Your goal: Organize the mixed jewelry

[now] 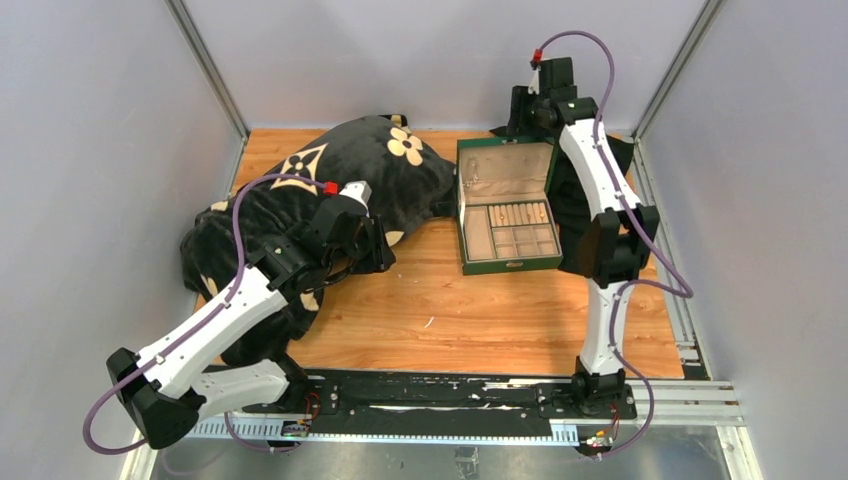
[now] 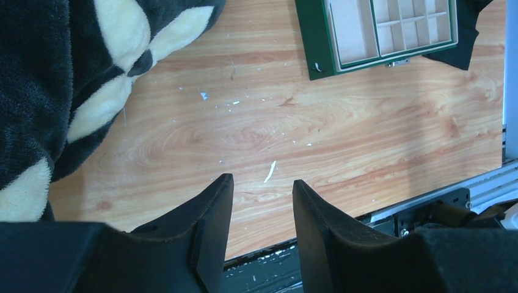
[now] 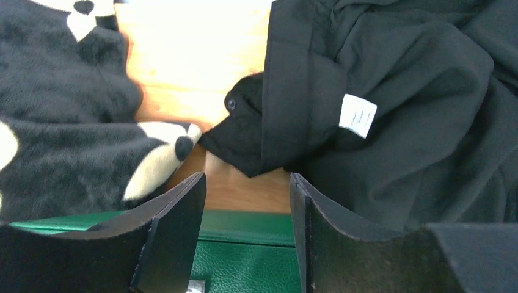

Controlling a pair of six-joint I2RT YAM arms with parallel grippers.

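Wooden counter [image 1: 450, 320] is carrying an open green box [image 1: 510, 264] toward its far right corner. The right pincer [image 3: 247, 178] is hovering open and empty just beside it, while the left pincer [image 2: 263, 180] is gaping empty farther off. The jewelry is sitting in the green box.

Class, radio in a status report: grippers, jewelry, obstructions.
Left gripper open, empty; right gripper open, empty. Jewelry in green box. Plush blanket, black garment flank green box.
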